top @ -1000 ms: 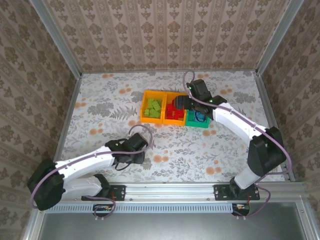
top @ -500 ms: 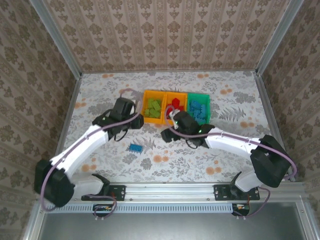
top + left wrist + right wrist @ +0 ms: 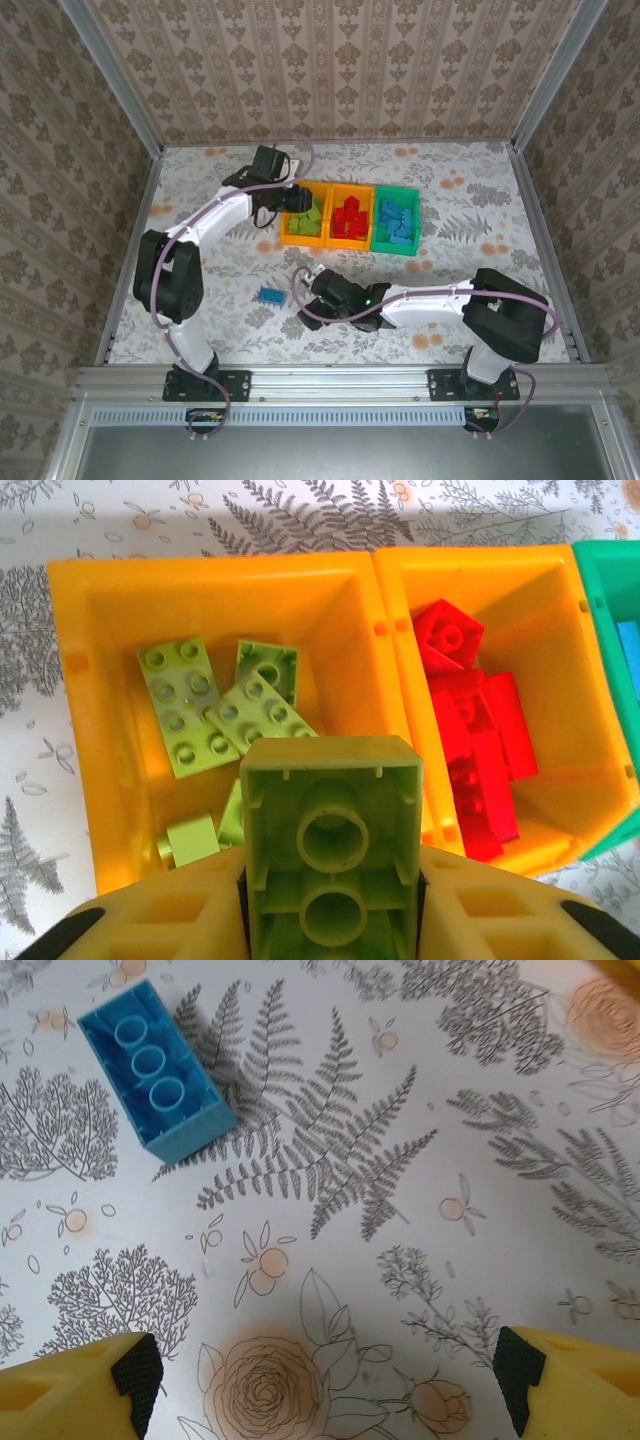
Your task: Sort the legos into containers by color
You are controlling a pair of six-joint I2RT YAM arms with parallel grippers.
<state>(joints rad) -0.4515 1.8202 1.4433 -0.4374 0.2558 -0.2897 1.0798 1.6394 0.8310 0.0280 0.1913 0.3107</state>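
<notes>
Clamping a lime brick (image 3: 290,810), the left gripper (image 3: 330,915) hangs above an orange bin (image 3: 210,568); the right gripper (image 3: 328,1385) stands wide apart, a blue brick (image 3: 155,1065) ahead-left on the desk (image 3: 420,1260).

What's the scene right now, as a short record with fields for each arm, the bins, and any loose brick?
left pincer: closed on a green brick, underside to the camera, above the left orange bin
right pincer: open, empty, over the table
left orange bin: more green bricks
middle orange bin: red bricks
green bin: blue bricks
loose brick: one blue brick on the table, underside up
</notes>
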